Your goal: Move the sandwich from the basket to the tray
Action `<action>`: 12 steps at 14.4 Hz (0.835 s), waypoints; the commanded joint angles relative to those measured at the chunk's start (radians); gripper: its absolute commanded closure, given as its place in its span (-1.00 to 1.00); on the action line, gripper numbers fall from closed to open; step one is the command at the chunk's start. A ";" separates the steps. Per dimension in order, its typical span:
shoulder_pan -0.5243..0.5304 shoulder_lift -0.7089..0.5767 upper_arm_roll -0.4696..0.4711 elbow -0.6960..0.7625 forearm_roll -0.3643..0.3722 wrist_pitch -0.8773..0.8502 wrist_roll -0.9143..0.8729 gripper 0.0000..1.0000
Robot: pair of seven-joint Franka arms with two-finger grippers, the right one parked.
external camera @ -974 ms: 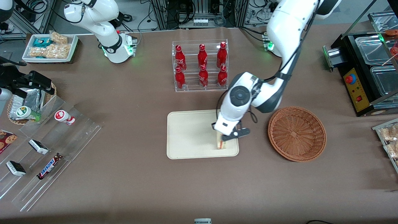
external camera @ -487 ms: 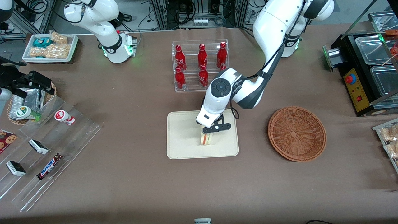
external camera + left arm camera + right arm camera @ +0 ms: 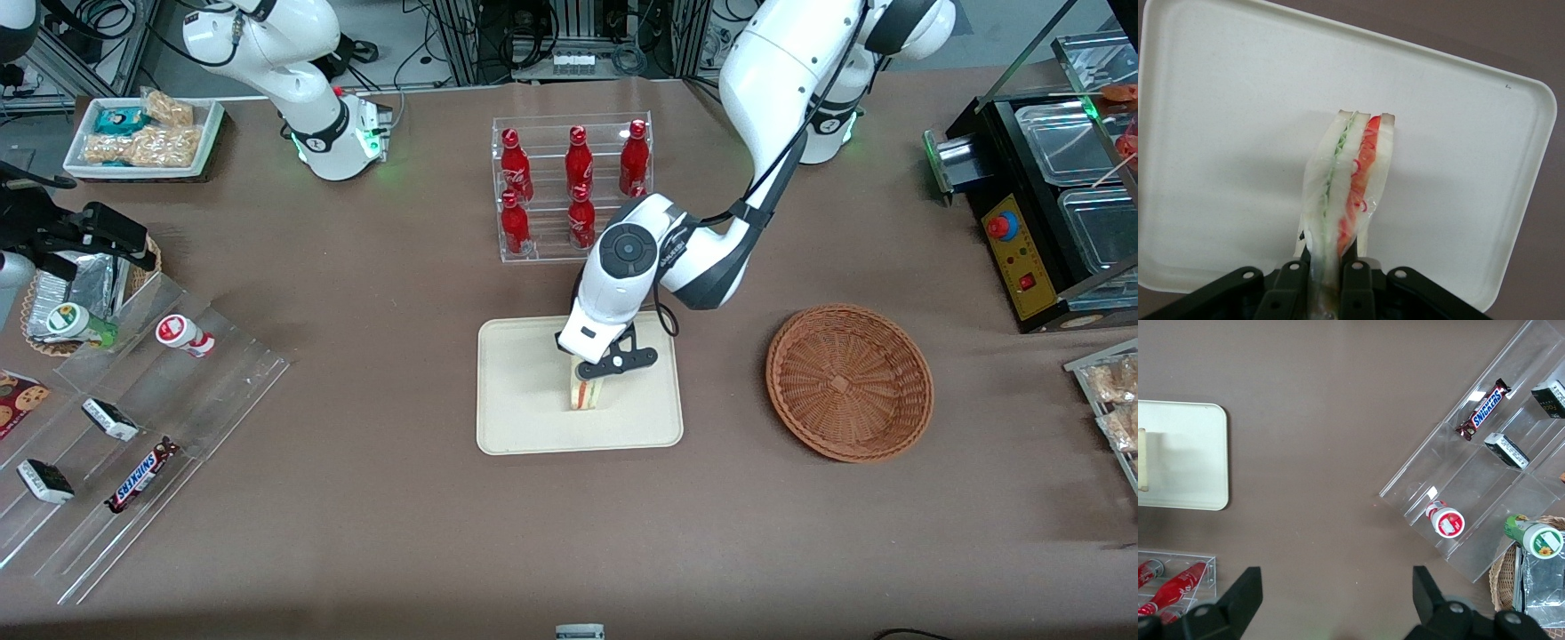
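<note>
Front view: the working arm reaches down over the cream tray [image 3: 533, 427] in the middle of the brown worktop [image 3: 400, 533]. Its gripper [image 3: 594, 375] sits low above the tray's middle, with the jaws clenched on the sandwich [image 3: 587, 394], which stands on edge with its lower end at or just above the tray floor. The round wicker basket [image 3: 849, 382] lies beside the tray, toward the working arm's end of the worktop, and has nothing in it. A clear rack of red bottles [image 3: 573, 187] stands farther from the camera than the tray, close to the arm's elbow.

Left wrist view: the jaws grip the wrapped sandwich [image 3: 1348, 187] at its near end. Pale bread with a green layer and a red layer hangs straight toward the tray [image 3: 1218, 133], roughly over its middle. A faint shadow lies beside the sandwich on the tray. Whether the tip touches the tray cannot be told.

Right wrist view: two rounded corners of the tray [image 3: 1198, 487] show, with a sliver of the sandwich [image 3: 1142, 460] at the picture's edge.

Risks, as a judgement: the wedge is tall and narrow, so if let go while upright it may topple, though it should still land on the tray. The slippery wrap could cling to a finger and drag the sandwich up when the arm lifts. Pressing lower would squash the soft bread. A wide swing of the elbow could knock the bottle rack.
</note>
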 commanded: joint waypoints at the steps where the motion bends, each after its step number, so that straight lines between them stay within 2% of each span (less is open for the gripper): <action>1: -0.022 0.040 0.010 0.014 -0.015 0.067 -0.014 -0.51; 2: -0.035 0.040 0.010 0.012 -0.004 0.079 -0.012 -1.00; 7: -0.039 -0.046 0.023 0.018 0.008 0.030 -0.081 -1.00; 10: -0.027 -0.155 0.067 0.014 0.036 -0.138 -0.068 -1.00; 12: 0.025 -0.193 0.081 0.005 0.033 -0.197 -0.043 -1.00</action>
